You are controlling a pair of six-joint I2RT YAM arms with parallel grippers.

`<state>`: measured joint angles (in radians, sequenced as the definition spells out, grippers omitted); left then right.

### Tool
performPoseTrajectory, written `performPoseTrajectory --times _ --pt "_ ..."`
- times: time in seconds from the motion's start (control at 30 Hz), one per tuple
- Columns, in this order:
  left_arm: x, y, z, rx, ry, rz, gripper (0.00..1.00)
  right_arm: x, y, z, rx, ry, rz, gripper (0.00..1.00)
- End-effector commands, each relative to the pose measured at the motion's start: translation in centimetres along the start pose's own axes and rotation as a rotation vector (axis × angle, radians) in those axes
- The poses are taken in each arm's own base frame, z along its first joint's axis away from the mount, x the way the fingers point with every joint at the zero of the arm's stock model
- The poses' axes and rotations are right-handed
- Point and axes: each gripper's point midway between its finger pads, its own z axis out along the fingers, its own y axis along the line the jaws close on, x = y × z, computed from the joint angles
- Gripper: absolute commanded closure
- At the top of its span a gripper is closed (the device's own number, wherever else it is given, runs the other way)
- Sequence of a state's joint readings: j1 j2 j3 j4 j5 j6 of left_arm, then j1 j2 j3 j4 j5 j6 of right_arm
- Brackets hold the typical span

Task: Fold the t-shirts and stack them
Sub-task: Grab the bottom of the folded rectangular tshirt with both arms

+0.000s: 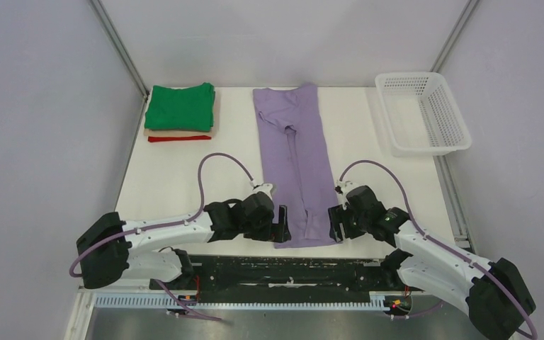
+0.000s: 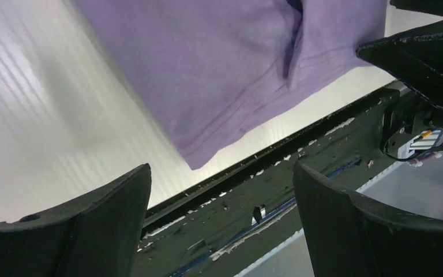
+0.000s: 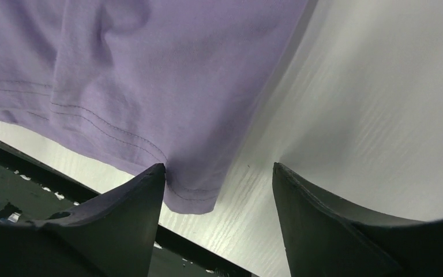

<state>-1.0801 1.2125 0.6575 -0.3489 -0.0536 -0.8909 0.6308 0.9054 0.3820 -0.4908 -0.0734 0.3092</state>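
Lavender t-shirt (image 1: 295, 163) hem: left gripper (image 1: 281, 225) closing at 7 o'clock, right gripper (image 1: 335, 225) closing at 5 (corner partly hidden behind it).

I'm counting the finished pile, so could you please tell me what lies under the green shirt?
Under the green shirt a tan shirt and, at the bottom, a red shirt show only their near edges; the rest of both is covered.
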Motion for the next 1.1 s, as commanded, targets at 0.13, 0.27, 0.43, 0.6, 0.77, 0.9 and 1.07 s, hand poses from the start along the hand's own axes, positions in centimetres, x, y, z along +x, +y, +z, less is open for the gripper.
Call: performPoseTrajectory --times 0.13,0.27,0.43,0.6,0.77,0.9,1.07 --pt "2.2 -0.1 2.2 -0.044 0.053 -0.079 0.10 2.1 0.2 0.7 -0.040 0.041 0.010 0.43" --pt "2.8 0.4 2.6 -0.069 0.068 -0.088 0.17 3.0 0.2 0.8 -0.048 0.067 0.016 0.48" --pt "3.7 1.2 3.4 -0.085 0.086 -0.103 0.27 3.8 0.0 0.7 -0.044 0.096 0.016 0.54" --pt "4.4 1.7 3.8 -0.114 0.100 -0.109 0.38 4.2 -0.1 0.2 -0.032 0.111 0.029 0.57" --pt "5.2 2.1 4.2 -0.147 0.122 -0.108 0.49 4.5 -0.4 -0.3 -0.009 0.126 0.037 0.58" --pt "5.5 3.0 4.1 -0.238 0.124 -0.073 0.55 4.7 -0.5 -0.4 -0.008 0.134 0.038 0.60" --pt "5.6 4.0 4.2 -0.304 0.129 -0.056 0.66 4.9 -0.5 -0.5 -0.006 0.137 0.038 0.64"
